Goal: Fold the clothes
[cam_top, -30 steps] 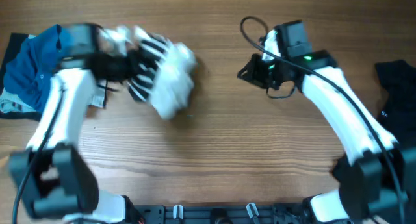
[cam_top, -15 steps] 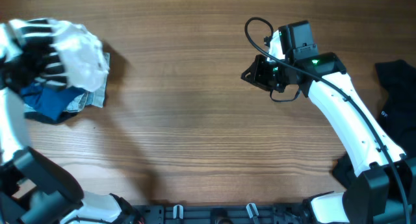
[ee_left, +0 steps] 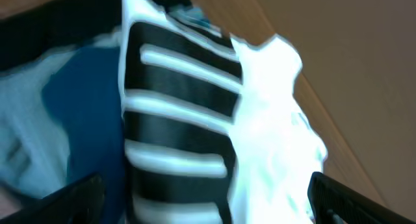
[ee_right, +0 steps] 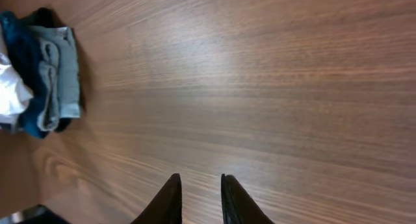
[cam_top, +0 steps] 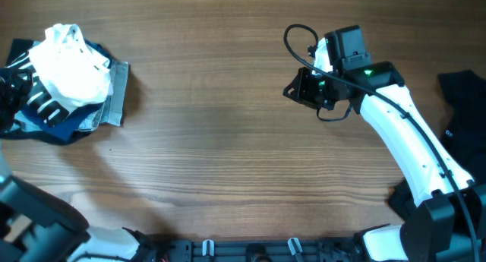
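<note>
A bunched white garment (cam_top: 72,64) with black stripes (ee_left: 182,107) lies on top of a pile of clothes (cam_top: 112,95) at the far left of the table. My left gripper (cam_top: 24,93) is at the pile with its jaws wide open. In the left wrist view the left gripper (ee_left: 208,201) has the striped cloth lying loose between its fingers (ee_left: 78,197). My right gripper (cam_top: 292,86) hovers over bare wood at the upper middle. Seen from the right wrist, this gripper (ee_right: 198,185) is only narrowly open and empty. A black garment (cam_top: 459,102) lies at the right edge.
The pile holds a blue piece (cam_top: 49,127) and a folded grey piece (ee_right: 55,74). A black cable (cam_top: 292,38) loops off the right arm. The wooden table (cam_top: 228,156) stretches between the pile and the black garment.
My left arm swung left with the white striped garment, set it on the pile and opened its jaws. The right arm barely moved.
</note>
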`<state>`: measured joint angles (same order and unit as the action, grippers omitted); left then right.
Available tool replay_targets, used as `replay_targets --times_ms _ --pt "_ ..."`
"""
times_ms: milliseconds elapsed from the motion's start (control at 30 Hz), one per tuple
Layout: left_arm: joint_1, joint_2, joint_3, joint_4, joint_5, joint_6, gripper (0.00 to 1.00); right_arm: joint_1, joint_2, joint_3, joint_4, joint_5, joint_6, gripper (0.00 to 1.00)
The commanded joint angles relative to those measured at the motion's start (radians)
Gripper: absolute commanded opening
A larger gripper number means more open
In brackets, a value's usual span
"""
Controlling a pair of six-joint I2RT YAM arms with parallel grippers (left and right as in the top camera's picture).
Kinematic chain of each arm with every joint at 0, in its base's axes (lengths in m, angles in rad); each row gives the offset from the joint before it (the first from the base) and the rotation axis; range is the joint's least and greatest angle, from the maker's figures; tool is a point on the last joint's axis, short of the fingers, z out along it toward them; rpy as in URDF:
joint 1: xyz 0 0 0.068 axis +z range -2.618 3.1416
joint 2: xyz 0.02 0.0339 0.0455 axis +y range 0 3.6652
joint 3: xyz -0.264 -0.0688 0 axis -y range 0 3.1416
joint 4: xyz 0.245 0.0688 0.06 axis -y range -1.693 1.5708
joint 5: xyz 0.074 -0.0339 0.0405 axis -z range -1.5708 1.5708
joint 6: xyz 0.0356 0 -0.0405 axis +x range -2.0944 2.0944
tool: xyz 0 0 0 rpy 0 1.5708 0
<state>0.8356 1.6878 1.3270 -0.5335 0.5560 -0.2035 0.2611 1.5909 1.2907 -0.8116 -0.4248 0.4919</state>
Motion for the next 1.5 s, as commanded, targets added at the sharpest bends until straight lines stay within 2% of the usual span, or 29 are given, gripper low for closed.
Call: replay_targets --times_ms 0,67,233,400,500,533,800,900,1033,1067,1167,1467 --pt "-0.044 -0.216 0.092 -0.127 0.118 0.066 1.00 0.003 -0.064 0.008 0.013 0.073 -0.074 0.22" --pt "-0.102 -0.300 0.094 -0.190 0.181 0.132 1.00 0.003 -0.110 0.008 0.018 0.111 -0.089 0.22" --pt "-0.359 -0.489 0.094 -0.409 0.152 0.309 1.00 0.003 -0.290 0.009 0.014 0.183 -0.182 0.26" --pt "-0.641 -0.638 0.094 -0.541 -0.150 0.269 1.00 0.003 -0.540 0.009 0.001 0.205 -0.274 0.38" --pt "-0.764 -0.696 0.094 -0.584 -0.327 0.191 1.00 0.003 -0.679 0.009 0.008 0.213 -0.324 0.68" --pt "-0.793 -0.710 0.093 -0.594 -0.356 0.188 1.00 0.003 -0.707 0.009 0.011 0.223 -0.333 1.00" --pt "-0.867 -0.719 0.093 -0.609 -0.367 0.188 1.00 0.003 -0.842 0.009 0.011 0.261 -0.302 1.00" --pt "-0.867 -0.716 0.093 -0.608 -0.367 0.188 1.00 0.003 -0.842 0.009 0.010 0.261 -0.196 1.00" --pt "-0.867 -0.716 0.093 -0.608 -0.367 0.188 1.00 0.003 -0.831 0.009 0.009 0.260 0.046 1.00" --pt "-0.867 -0.716 0.093 -0.608 -0.367 0.188 1.00 0.003 -0.829 0.009 -0.005 0.304 0.062 1.00" --pt "-0.867 -0.716 0.093 -0.608 -0.367 0.188 1.00 0.002 -0.829 0.009 -0.022 0.419 0.061 1.00" --pt "-0.867 -0.716 0.093 -0.608 -0.367 0.188 1.00 0.002 -0.829 0.009 -0.002 0.482 0.069 1.00"
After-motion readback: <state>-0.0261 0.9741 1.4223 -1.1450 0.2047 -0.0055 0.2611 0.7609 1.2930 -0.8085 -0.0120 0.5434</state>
